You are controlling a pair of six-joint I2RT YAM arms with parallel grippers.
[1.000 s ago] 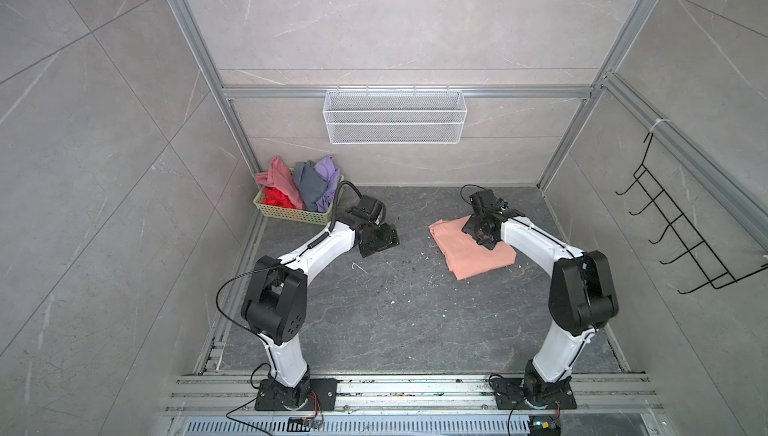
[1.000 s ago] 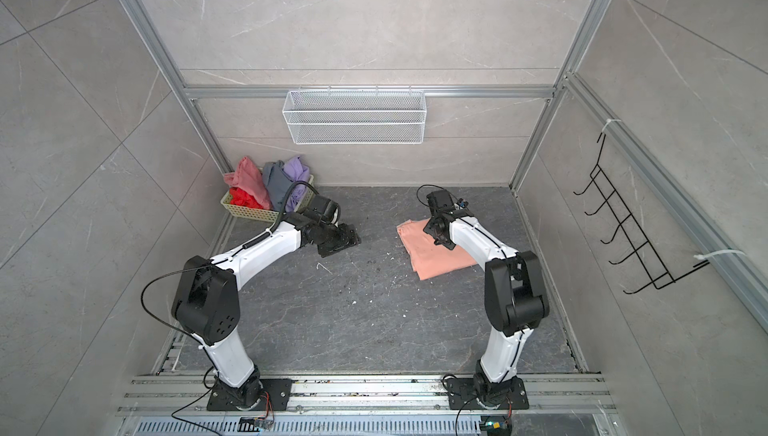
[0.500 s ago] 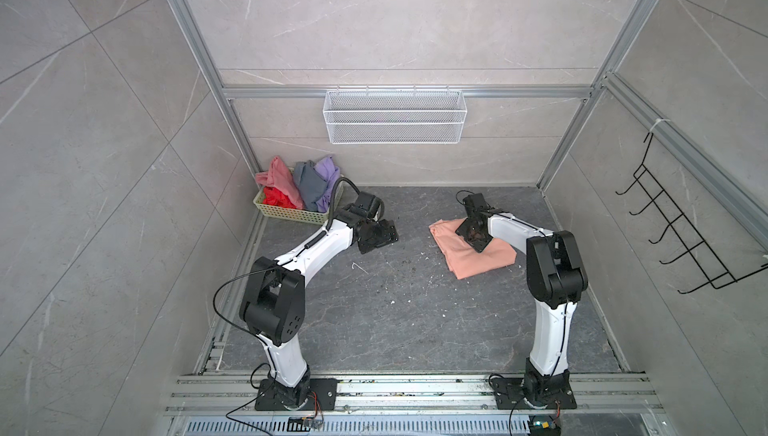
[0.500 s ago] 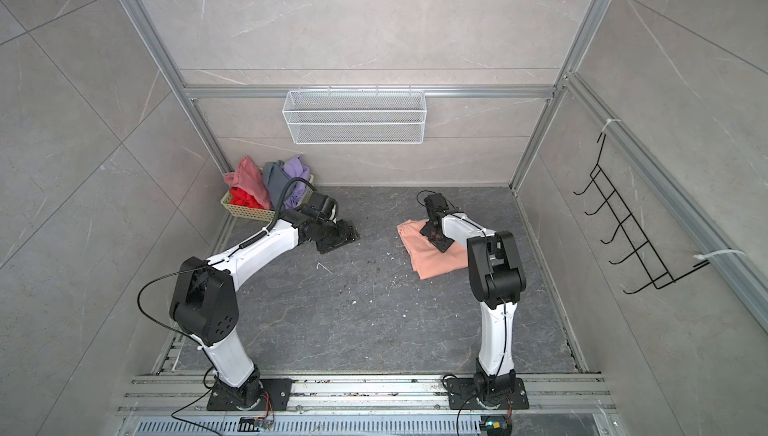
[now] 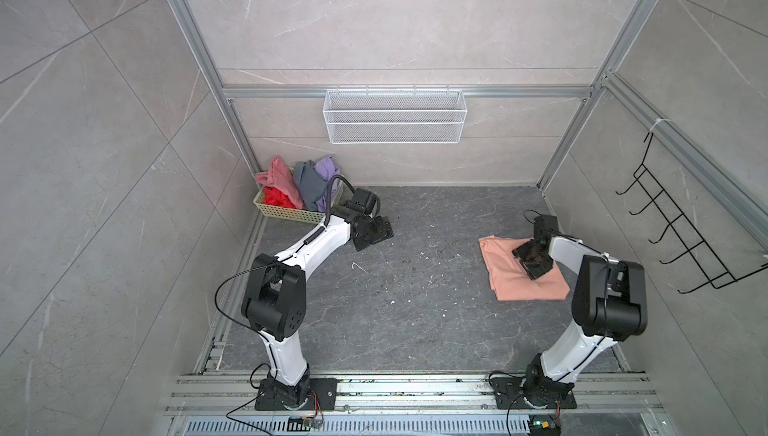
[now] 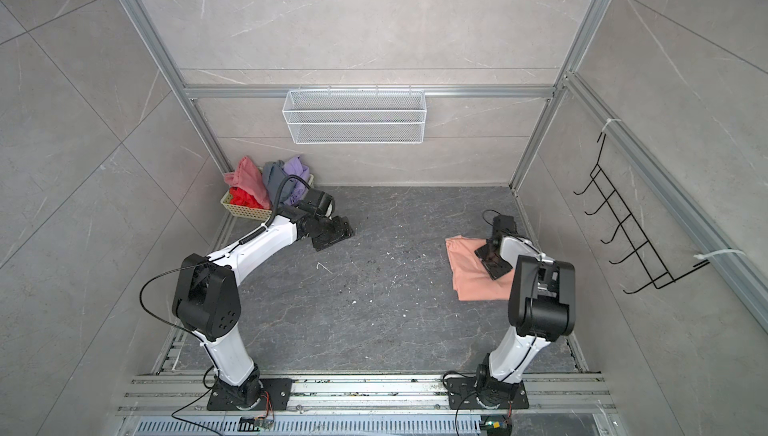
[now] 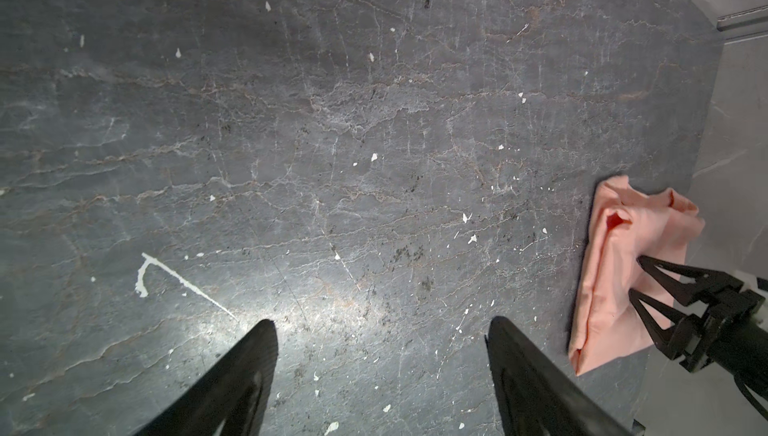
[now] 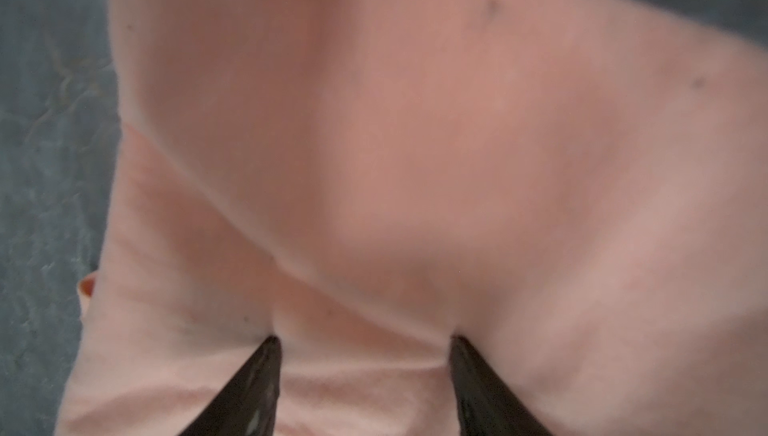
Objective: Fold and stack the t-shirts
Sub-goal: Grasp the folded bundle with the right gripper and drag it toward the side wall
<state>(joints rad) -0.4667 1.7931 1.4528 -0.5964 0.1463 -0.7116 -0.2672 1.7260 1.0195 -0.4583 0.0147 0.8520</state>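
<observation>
Black-fingered right gripper [image 8: 365, 342]: I read the jaws as partly spread. Both fingertips [image 8: 270, 355] press down on the peach-orange t-shirt [image 8: 415, 143], with a band of cloth lying loose between them. I see nothing pinched or lifted. In both top views this gripper sits over the far right part of the shirt.

Left gripper [image 7: 380, 324]: jaws wide and empty, hanging over the bare dark stone counter [image 7: 332, 122]. I cannot see it touching anything. It sits toward the far left corner of the counter, just beside the basket [image 5: 286, 213] on the side facing the middle.

Peach-orange t-shirt, placement: folded to a rough rectangle and lying flat close to the counter's right edge. It is directly under the right gripper and well apart from the left one. In a top view the right arm's elbow hides its near right corner.

Basket: pale yellow-green lattice in the far left corner. It is heaped above the rim with four crumpled shirts:
- dusty pink t-shirt [image 5: 278, 176]
- red t-shirt [image 5: 276, 197]
- grey t-shirt [image 5: 307, 184]
- lavender t-shirt [image 5: 326, 172]

The left arm's wrist and cable cross in front of the basket's right end.

Surroundings:
- white flecks [image 5: 359, 267] scattered on the counter between the arms
- white wire basket [image 5: 395, 122] on the back wall
- black hook rack [image 5: 685, 238] on the right wall
</observation>
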